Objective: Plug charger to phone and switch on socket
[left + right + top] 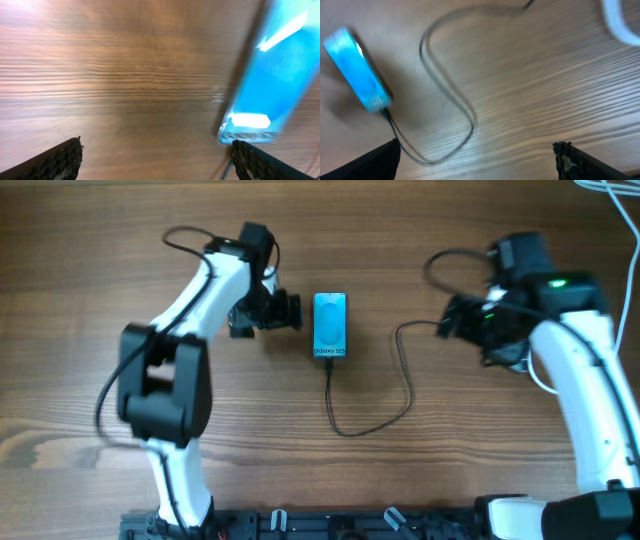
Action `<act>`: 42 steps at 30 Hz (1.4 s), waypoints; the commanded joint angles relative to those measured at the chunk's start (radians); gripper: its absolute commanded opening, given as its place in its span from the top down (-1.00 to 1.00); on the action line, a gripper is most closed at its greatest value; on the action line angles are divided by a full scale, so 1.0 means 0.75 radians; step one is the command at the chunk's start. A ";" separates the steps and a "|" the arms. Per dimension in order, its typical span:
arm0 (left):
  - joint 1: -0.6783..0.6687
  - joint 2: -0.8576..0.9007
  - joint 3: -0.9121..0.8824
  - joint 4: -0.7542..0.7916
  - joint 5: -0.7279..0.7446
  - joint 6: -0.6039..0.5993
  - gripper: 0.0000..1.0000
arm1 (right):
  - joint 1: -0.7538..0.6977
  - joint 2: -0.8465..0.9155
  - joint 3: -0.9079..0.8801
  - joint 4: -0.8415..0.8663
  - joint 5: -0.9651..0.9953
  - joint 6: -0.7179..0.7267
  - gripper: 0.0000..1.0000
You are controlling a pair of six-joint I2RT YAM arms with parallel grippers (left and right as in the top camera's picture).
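Observation:
The phone [330, 325] lies face up mid-table, teal screen lit; it also shows in the left wrist view [270, 80] and the right wrist view [357, 70]. The charger cable [385, 415] runs from the phone's near short edge, loops right and up toward the right arm; its tip sits at the phone's edge [385, 114]. My left gripper [285, 312] is open and empty just left of the phone [157, 157]. My right gripper [455, 320] is open and empty, right of the cable loop [477, 160]. The socket is hidden; only its thick white cord [620, 22] shows.
The wooden table [420, 480] spreads around. White cord runs at the far right edge [625, 220]. A black rail lies along the front edge [330, 525].

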 commanded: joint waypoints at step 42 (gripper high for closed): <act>-0.003 -0.352 0.046 0.031 -0.146 0.027 -1.00 | -0.686 0.863 0.205 0.696 0.020 -0.121 -0.99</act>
